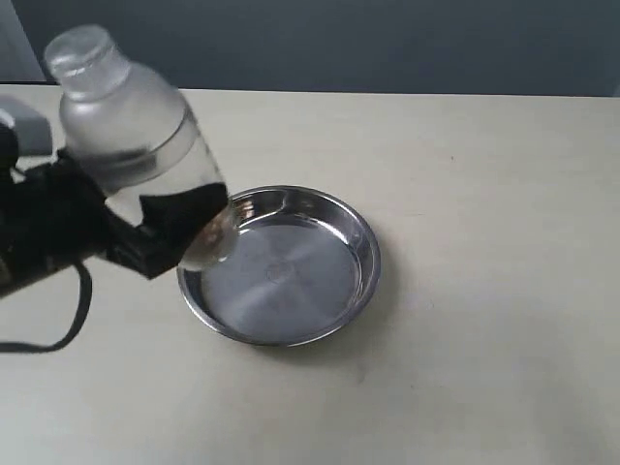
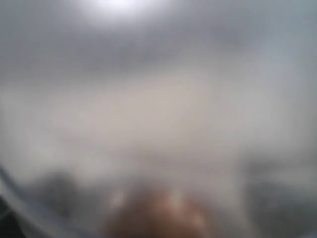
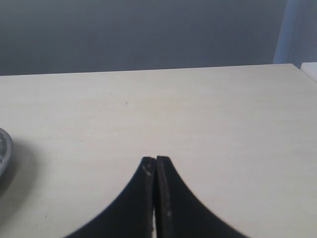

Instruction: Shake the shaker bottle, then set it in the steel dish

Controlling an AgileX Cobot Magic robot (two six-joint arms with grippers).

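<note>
The shaker bottle (image 1: 136,136), clear with a frosted dome and small cap, hangs tilted in the air at the left of the exterior view, cap up and leaning left. My left gripper (image 1: 170,228) is shut on its lower body, black fingers wrapping it. Its base hovers over the left rim of the steel dish (image 1: 334,291), which lies flat on the table. The left wrist view is filled by the blurred bottle (image 2: 158,124), with a brown smudge of pellets (image 2: 158,215) low down. My right gripper (image 3: 156,161) is shut and empty above bare table; it does not show in the exterior view.
A pale tabletop (image 1: 484,194) spreads to the right of the dish and in front of it. A dark wall backs the table. A black cable (image 1: 58,334) loops below the left arm. The dish's edge (image 3: 3,148) peeks into the right wrist view.
</note>
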